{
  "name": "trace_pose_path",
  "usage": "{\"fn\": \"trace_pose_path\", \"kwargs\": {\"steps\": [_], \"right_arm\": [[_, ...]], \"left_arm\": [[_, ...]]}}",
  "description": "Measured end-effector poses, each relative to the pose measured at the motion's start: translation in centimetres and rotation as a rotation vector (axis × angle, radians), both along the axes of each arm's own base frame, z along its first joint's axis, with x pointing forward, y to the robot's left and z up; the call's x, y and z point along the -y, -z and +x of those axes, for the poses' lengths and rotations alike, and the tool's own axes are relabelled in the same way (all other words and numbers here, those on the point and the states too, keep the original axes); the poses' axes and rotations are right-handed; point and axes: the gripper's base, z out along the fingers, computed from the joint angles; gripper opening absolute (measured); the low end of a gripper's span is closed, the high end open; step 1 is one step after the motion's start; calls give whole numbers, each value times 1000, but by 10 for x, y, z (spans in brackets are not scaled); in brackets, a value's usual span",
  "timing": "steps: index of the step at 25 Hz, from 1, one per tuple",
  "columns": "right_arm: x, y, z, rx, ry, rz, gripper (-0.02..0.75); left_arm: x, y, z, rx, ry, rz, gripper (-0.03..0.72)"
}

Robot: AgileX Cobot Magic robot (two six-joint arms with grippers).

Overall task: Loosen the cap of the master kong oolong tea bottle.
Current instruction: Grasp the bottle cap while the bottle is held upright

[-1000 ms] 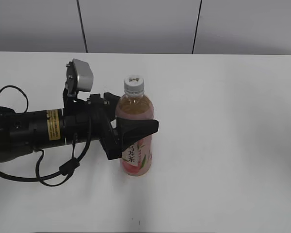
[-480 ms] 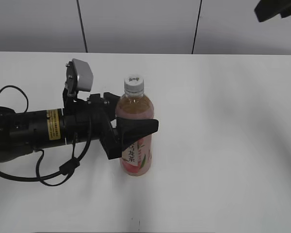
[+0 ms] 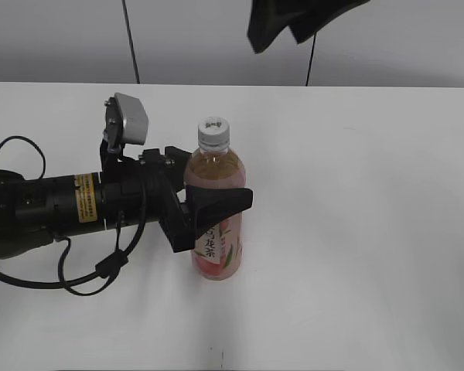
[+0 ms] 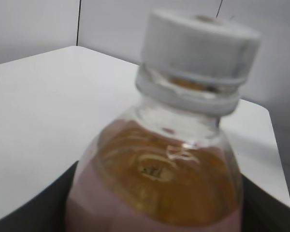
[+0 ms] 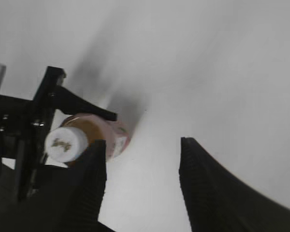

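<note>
From outside, the left gripper (image 3: 216, 202) clamps the upright master kong oolong tea bottle (image 3: 215, 212) at mid-body on the table (image 3: 356, 232), the cap (image 3: 214, 133) above its jaws; the right gripper (image 3: 294, 19) hangs high beyond it. The left wrist view shows cap (image 4: 199, 46) and neck (blurred) close ahead. In the right wrist view, the right gripper (image 5: 142, 166) is about half open, with the bottle (image 5: 94, 137) and cap (image 5: 65, 142) just outside its left finger.

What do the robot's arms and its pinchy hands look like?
The left arm is a fat black tube with a yellow warning sticker, loose black cables and a small grey camera box. The left gripper has black, wedge-shaped fingers. The right gripper is black too, with ribbed finger pads.
</note>
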Motion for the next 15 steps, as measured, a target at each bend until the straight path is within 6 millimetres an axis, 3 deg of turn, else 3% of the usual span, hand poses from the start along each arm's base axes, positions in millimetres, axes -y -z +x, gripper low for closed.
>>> {"fn": "trace_pose_path", "kwargs": {"steps": [8,15], "right_arm": [[-54,18,-32,-103,-41,24,365],[-75,55,-25,-179,-38,-35,365]], "left_arm": [[0,0,0,0,-1,0,459],[0,0,0,-1,-3,-2,459]]}}
